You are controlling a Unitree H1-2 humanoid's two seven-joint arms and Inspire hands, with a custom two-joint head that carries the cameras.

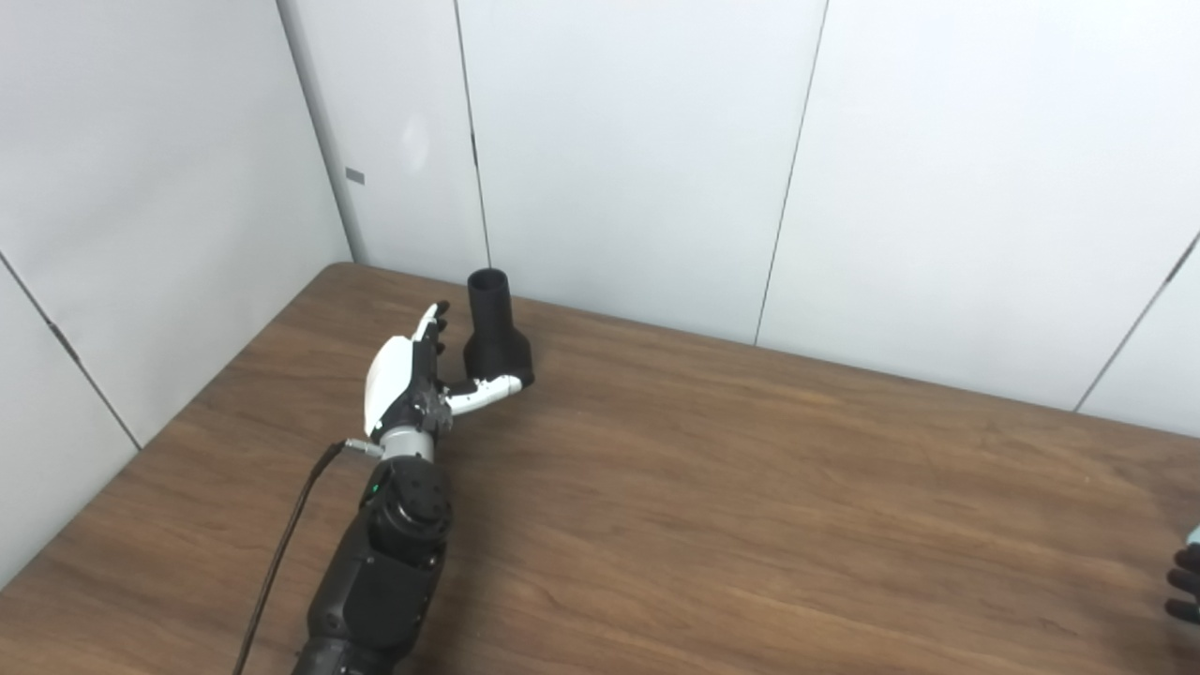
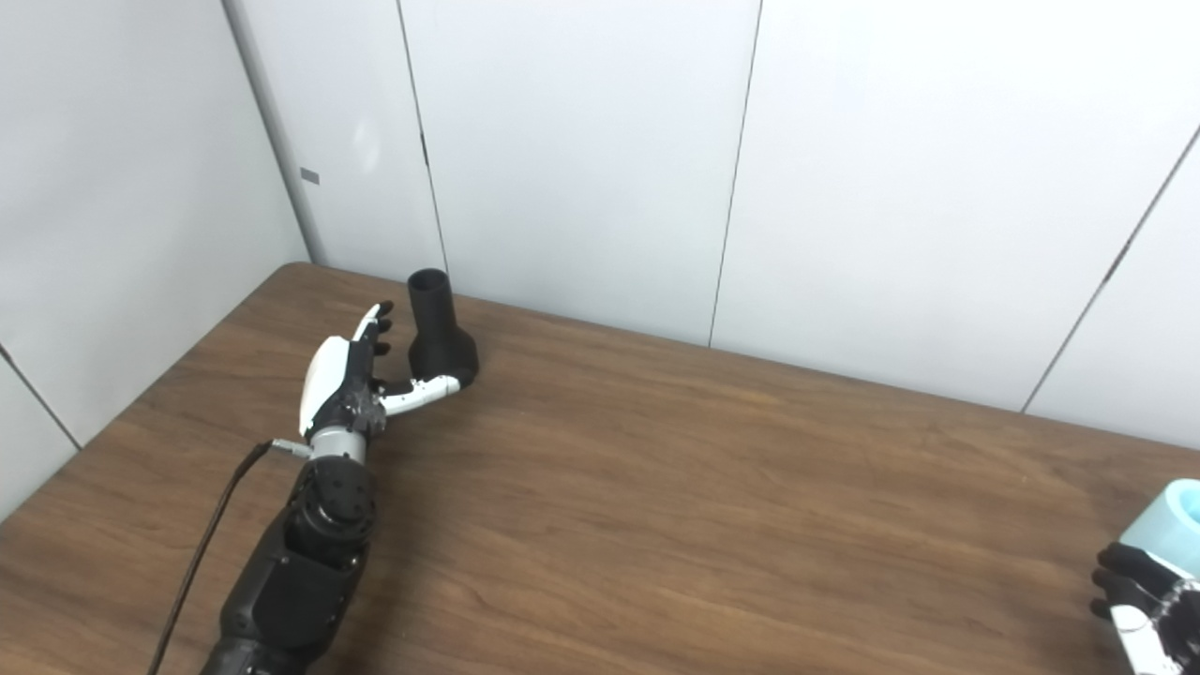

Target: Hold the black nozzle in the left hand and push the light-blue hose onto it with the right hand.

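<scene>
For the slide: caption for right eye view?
Left hand open beside upright black nozzle; right hand at light-blue hose.

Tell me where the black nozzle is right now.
The black nozzle stands upright at the table's far left, near the wall, just right of the open left robot hand, whose thumb reaches its base.

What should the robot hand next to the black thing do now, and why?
Probably close the left robot hand around the black nozzle. The nozzle stands upright on the table, the thumb reaches its base, and the fingers are apart beside it, so it is not gripped yet.
</scene>
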